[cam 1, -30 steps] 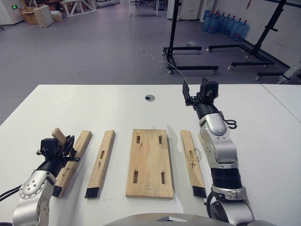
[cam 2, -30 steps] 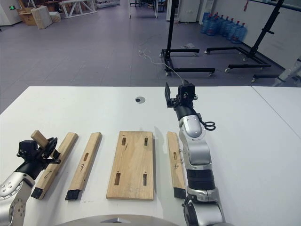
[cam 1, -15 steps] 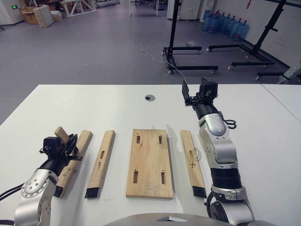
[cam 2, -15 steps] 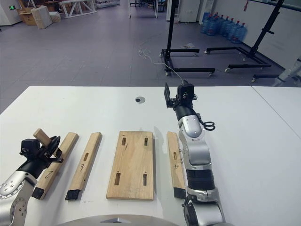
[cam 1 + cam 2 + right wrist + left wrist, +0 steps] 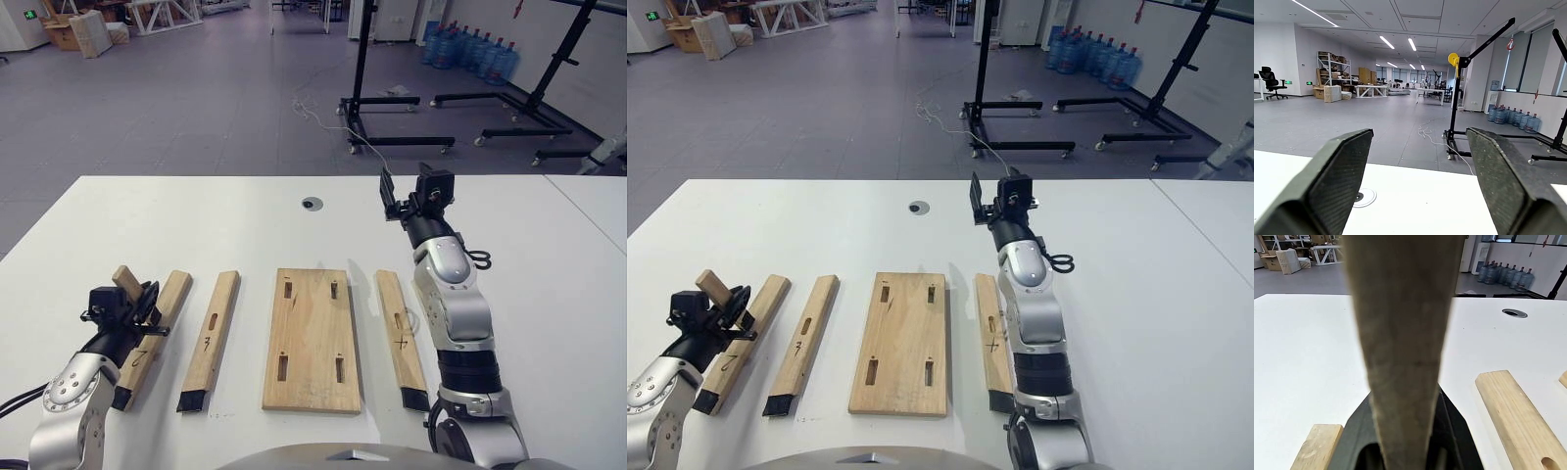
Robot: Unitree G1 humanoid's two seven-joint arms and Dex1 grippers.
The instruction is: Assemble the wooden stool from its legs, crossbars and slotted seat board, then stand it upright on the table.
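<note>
Three long wooden legs are lying flat on the white table (image 5: 225, 225), all running front to back with their dark-capped ends toward the robot. The leftmost leg (image 5: 157, 328) and the second leg (image 5: 210, 338) are lying side by side on the robot's left, near each other but apart. The slotted seat board (image 5: 312, 338) is lying flat in the middle, its four slots facing up. The right-hand leg (image 5: 401, 338) is lying just beside the board's right edge without touching it.

The left end effector (image 5: 132, 304) is sitting low, by the left edge of the leftmost leg's far half. It is clamping a short crossbar (image 5: 1400, 308), which is sticking up and tilting away to the left. In the left wrist view the crossbar is rising between the dark fingers (image 5: 1457, 433).

The right end effector (image 5: 394, 201) is hanging above the table, beyond the far end of the right-hand leg. Its two fingers (image 5: 1327, 181) are standing spread apart with nothing between them. A round hole (image 5: 312, 204) is sitting in the table past the seat board.
</note>
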